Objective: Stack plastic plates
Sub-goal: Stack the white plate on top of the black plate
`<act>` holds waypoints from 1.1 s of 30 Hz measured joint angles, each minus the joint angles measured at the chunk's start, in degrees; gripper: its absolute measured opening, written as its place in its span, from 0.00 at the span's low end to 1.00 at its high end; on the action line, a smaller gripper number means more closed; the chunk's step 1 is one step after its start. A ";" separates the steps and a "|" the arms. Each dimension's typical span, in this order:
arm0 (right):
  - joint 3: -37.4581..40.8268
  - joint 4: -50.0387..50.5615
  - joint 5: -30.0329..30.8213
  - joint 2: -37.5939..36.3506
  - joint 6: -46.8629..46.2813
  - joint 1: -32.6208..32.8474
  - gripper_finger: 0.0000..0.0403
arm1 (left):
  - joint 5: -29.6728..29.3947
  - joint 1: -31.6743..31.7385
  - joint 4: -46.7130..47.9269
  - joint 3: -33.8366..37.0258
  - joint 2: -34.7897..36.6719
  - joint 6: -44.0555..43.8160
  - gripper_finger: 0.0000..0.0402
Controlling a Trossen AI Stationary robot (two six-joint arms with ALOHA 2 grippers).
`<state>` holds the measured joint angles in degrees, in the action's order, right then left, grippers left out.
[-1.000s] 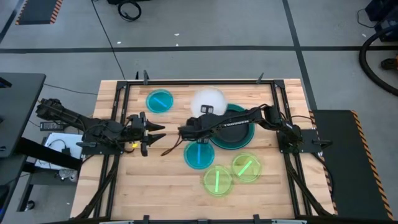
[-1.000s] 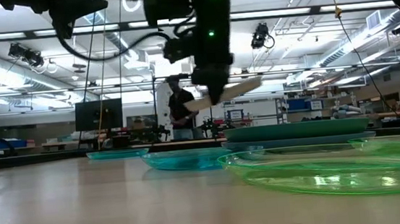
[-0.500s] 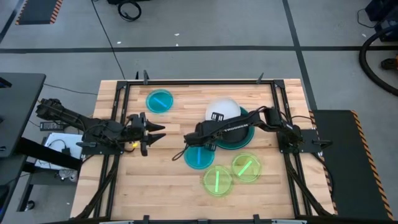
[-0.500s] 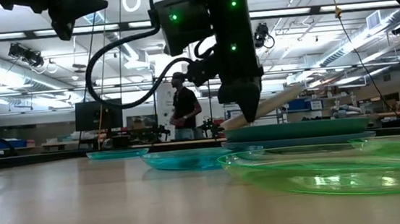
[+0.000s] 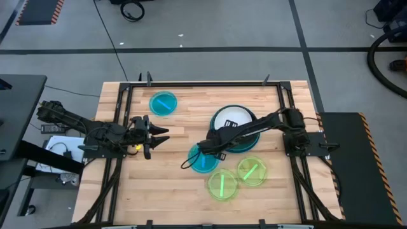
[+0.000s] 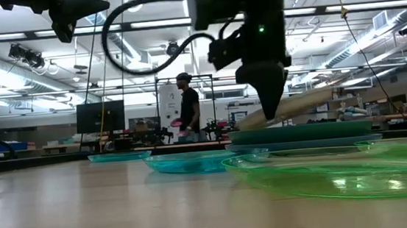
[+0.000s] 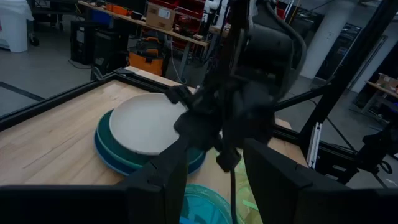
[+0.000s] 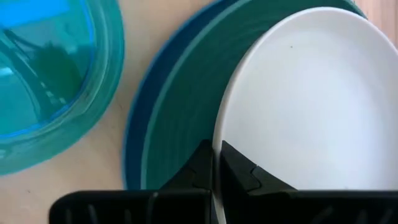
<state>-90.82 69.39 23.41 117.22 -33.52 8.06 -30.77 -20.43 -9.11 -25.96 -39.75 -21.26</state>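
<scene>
Right end effector [image 8: 217, 163] pinches white plate [image 8: 311, 106] — over teal plate [image 8: 180, 118].

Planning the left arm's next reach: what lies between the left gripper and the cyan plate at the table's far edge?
Bare wood only. In the high view nothing sits between the left gripper and that cyan plate.

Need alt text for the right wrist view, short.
The right claw pinches the rim of the white plate, held over the teal plate stacked on the blue plate. A translucent cyan plate lies beside them.

Wooden table [image 5: 172, 184]; beyond it, a standing person [image 6: 187, 106].
</scene>
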 joint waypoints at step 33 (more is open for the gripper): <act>25.24 -24.96 -2.66 -15.26 7.01 -4.48 0.20 | 0.03 0.29 0.16 0.01 0.00 2.37 0.40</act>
<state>-65.58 44.43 20.75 101.97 -26.51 3.59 -30.74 -20.13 -8.95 -25.96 -39.75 -18.89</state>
